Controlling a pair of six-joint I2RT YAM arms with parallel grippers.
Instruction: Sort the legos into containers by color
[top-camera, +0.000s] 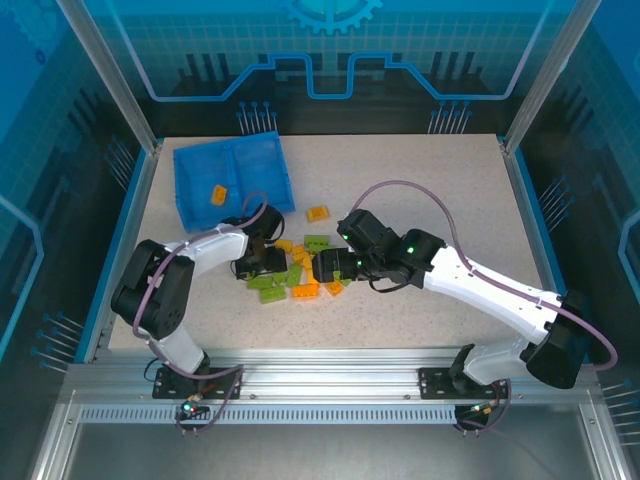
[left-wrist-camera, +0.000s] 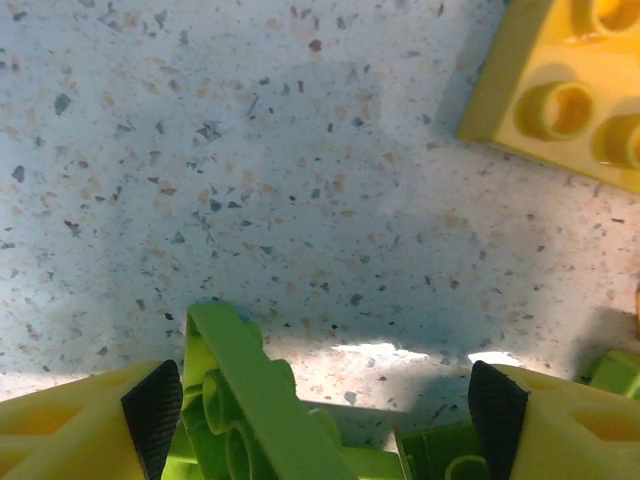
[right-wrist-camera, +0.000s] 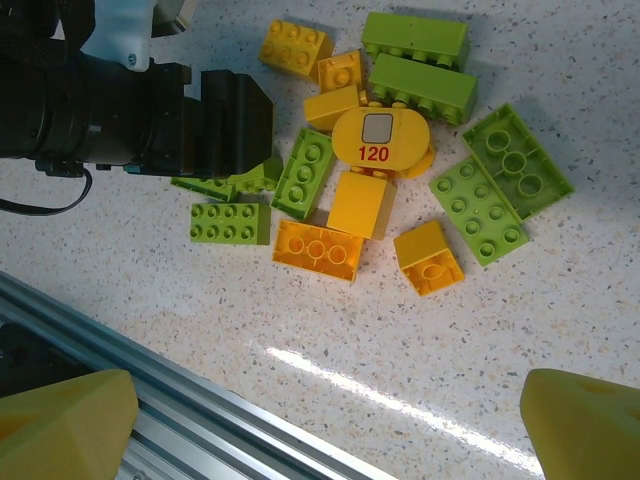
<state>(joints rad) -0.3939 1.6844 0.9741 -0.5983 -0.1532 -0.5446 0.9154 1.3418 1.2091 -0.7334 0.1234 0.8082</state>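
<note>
Orange and light green legos (top-camera: 300, 272) lie in a loose pile at mid table. The blue tray (top-camera: 262, 158) sits at the back left, and one orange brick (top-camera: 217, 193) lies in its left compartment. My left gripper (top-camera: 262, 266) is down at the pile's left edge and open. A tilted green brick (left-wrist-camera: 240, 385) leans by its left pad (left-wrist-camera: 152, 405), with a wide gap to the right pad (left-wrist-camera: 497, 410). My right gripper (right-wrist-camera: 330, 425) hangs open high above the pile's right part.
A lone orange brick (top-camera: 318, 213) lies apart, behind the pile. A yellow oval piece marked 120 (right-wrist-camera: 378, 140) sits among the bricks. The left arm's black wrist (right-wrist-camera: 120, 110) crowds the pile's left side. An aluminium rail (right-wrist-camera: 150, 400) runs along the table's near edge.
</note>
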